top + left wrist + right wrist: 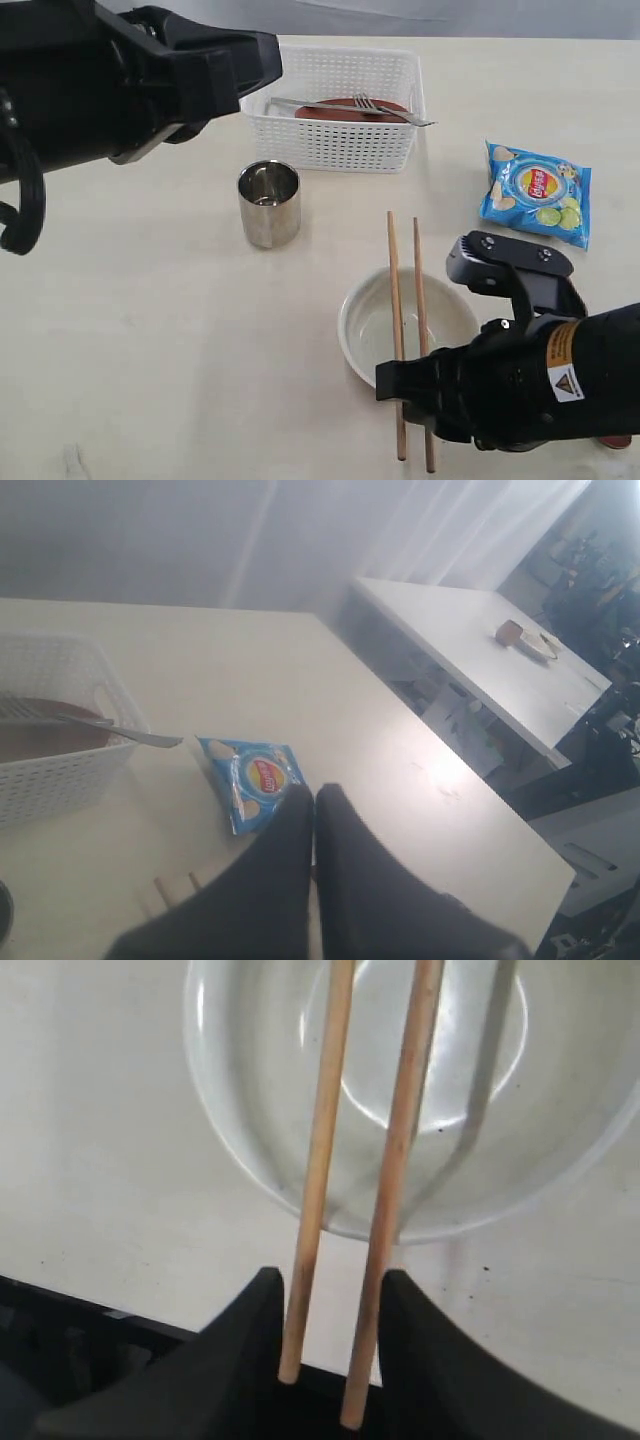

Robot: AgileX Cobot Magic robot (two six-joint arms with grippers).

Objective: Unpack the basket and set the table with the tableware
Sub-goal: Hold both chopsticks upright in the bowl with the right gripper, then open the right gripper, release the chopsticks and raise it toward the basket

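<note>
Two wooden chopsticks [394,270] [318,1150] lie side by side, a gap apart, across the off-white bowl [455,318] [250,1140] on the table [150,340]. My right gripper [405,385] [330,1278] is open around their near ends, one finger on each side. A steel cup [268,203] stands in front of the white basket [340,145] [50,780], which holds a brown plate [335,109], a fork [378,106] and a knife [300,103]. My left gripper [262,62] [313,792] hovers shut and empty, left of the basket.
A blue chips bag [537,192] [255,780] lies on the table right of the basket. Another white table [480,660] stands beyond the table's right edge.
</note>
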